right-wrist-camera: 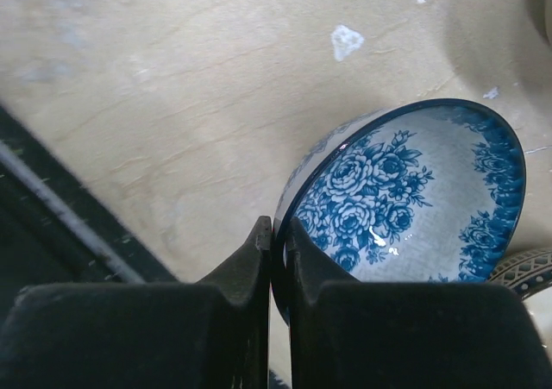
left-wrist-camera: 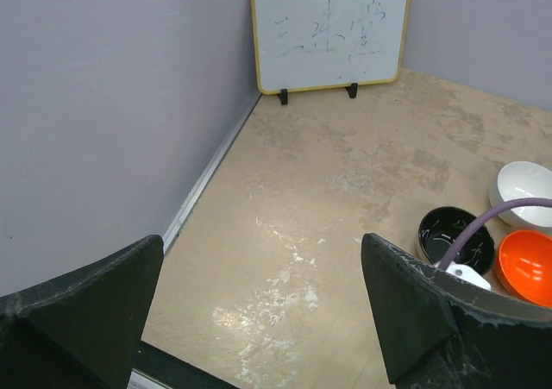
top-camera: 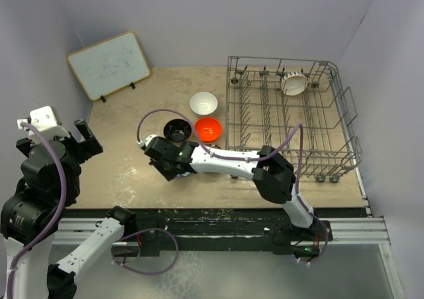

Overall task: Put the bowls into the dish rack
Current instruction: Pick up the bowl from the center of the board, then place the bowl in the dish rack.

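My right gripper is shut on the rim of the blue-and-white patterned bowl, one finger inside and one outside; the bowl is tilted over the table. From above, this gripper sits left of centre and hides most of that bowl. Just behind it stand a glossy black bowl, an orange-red bowl and a white bowl. Another bowl rests in the far part of the dish rack. My left gripper is open over the table's left edge, holding nothing.
A whiteboard leans against the back-left wall. The patterned rim of another bowl shows beside the held one. Purple cables loop off both arms. The rack fills the right side of the table.
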Controlling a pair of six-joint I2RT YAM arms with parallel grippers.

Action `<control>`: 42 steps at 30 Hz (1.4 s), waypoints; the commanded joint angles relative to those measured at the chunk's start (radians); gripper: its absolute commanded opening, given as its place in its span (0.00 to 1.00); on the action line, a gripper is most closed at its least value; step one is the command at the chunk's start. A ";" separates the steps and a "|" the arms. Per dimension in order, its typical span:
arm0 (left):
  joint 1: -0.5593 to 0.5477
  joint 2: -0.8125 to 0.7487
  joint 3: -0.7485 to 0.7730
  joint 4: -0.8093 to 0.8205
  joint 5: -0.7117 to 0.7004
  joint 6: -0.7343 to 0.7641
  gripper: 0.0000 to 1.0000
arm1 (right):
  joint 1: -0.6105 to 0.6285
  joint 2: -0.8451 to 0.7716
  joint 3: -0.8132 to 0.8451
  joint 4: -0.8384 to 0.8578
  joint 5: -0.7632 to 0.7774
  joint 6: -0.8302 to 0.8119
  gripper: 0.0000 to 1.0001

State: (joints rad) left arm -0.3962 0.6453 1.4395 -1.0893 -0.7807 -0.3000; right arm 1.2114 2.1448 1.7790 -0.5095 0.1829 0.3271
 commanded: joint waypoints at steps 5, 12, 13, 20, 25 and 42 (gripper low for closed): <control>-0.004 0.001 0.062 0.017 -0.001 0.000 0.99 | -0.010 -0.309 -0.044 0.189 -0.234 0.028 0.04; -0.004 0.007 0.098 0.021 0.018 0.012 0.99 | -0.165 -0.506 -0.080 0.298 -0.337 0.138 0.03; -0.005 0.007 0.101 0.024 0.020 0.016 0.99 | -0.197 -0.531 -0.084 0.306 -0.337 0.152 0.03; -0.005 0.031 0.121 0.044 0.048 0.056 0.99 | -0.402 -0.676 -0.054 0.323 -0.164 0.241 0.02; -0.008 0.060 0.120 0.063 0.084 0.065 0.99 | -0.506 -0.790 -0.123 0.482 0.048 0.323 0.02; -0.008 0.157 0.053 0.120 0.083 0.071 0.99 | -0.923 -0.787 -0.541 1.042 0.266 0.701 0.00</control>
State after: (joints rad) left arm -0.4007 0.7673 1.5135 -1.0328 -0.6922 -0.2504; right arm 0.3382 1.3243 1.2541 0.3183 0.4435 0.9108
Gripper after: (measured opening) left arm 0.990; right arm 0.077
